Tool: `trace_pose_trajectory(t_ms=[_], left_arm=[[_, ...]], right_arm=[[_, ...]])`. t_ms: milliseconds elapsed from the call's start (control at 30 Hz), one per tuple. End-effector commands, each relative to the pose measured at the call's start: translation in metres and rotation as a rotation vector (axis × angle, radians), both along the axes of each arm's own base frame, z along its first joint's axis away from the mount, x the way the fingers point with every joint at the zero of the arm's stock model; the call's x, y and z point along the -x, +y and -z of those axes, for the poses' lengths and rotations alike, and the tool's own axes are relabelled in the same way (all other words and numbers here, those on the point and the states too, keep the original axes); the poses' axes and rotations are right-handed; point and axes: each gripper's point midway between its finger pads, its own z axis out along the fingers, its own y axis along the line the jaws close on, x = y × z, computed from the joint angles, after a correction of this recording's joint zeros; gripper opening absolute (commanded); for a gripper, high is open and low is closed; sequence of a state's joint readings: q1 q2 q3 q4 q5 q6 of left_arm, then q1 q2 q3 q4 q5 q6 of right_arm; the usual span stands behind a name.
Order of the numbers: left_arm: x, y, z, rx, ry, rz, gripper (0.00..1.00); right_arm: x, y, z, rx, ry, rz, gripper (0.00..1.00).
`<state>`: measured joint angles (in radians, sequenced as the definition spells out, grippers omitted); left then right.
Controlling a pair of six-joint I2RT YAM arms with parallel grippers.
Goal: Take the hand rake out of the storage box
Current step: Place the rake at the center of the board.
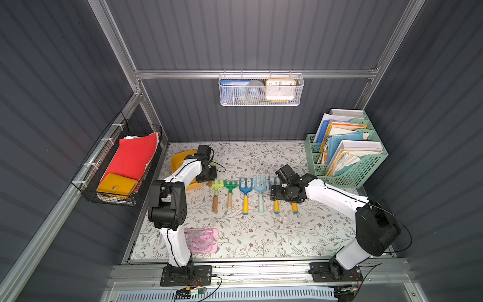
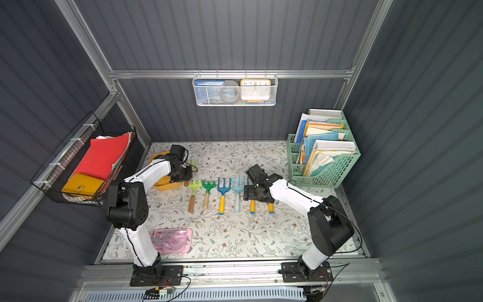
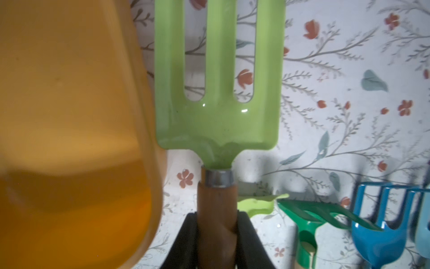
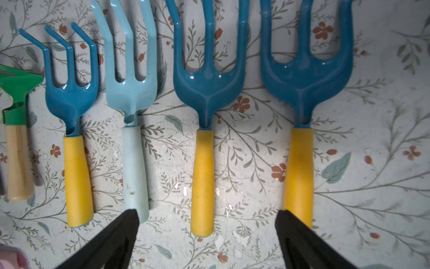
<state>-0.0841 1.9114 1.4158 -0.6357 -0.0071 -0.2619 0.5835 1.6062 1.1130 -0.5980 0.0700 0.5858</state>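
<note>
The hand rake (image 3: pixel 218 93) has a light-green three-tined head and a brown wooden handle. My left gripper (image 3: pixel 217 214) is shut on that handle, both black fingers (image 3: pixel 186 233) pressed against it. The rake hangs over the floral table, just beside the mustard-yellow storage box (image 3: pixel 69 116). In a top view its tines (image 2: pixel 193 164) stick out past the left gripper (image 2: pixel 183 174), at the right edge of the storage box (image 2: pixel 167 186). My right gripper (image 4: pixel 207 216) stands open above a row of rakes, holding nothing.
Several hand rakes lie side by side on the table: light green (image 1: pixel 217 187), green (image 1: pixel 230 186), blue (image 1: pixel 245 185), light blue (image 1: pixel 260 184). A pink case (image 1: pixel 201 239) lies near the front. A green file holder (image 1: pixel 347 157) stands back right, a black wire basket (image 1: pixel 117 167) hangs left.
</note>
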Motion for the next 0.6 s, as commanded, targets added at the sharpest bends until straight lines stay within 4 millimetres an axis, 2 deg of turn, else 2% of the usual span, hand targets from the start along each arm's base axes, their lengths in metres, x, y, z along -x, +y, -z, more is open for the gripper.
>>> trace_pose_trajectory(t_ms=[0,200,267,400,467,567], left_arm=[[0.017,0.017,-0.004,0.017,0.011,-0.045,0.08],[0.036,0.037,-0.006,0.013,0.014,-0.089,0.07],[0.043,0.038,-0.006,0.033,0.016,-0.086,0.07],[0.060,0.042,0.008,0.002,0.082,-0.069,0.07],[0.064,0.047,0.010,-0.028,0.084,-0.076,0.07],[0.072,0.045,0.013,-0.022,0.086,-0.063,0.08]], right_arm=[[0.001,0.003,-0.007,-0.015,-0.005,-0.012,0.96],[0.001,0.008,-0.006,-0.021,-0.004,-0.020,0.96],[0.001,0.009,-0.007,-0.023,-0.006,-0.021,0.97],[0.001,0.011,-0.006,-0.026,-0.006,-0.024,0.96],[0.001,0.012,-0.006,-0.025,-0.005,-0.027,0.97],[0.001,0.013,-0.007,-0.025,-0.010,-0.029,0.96]])
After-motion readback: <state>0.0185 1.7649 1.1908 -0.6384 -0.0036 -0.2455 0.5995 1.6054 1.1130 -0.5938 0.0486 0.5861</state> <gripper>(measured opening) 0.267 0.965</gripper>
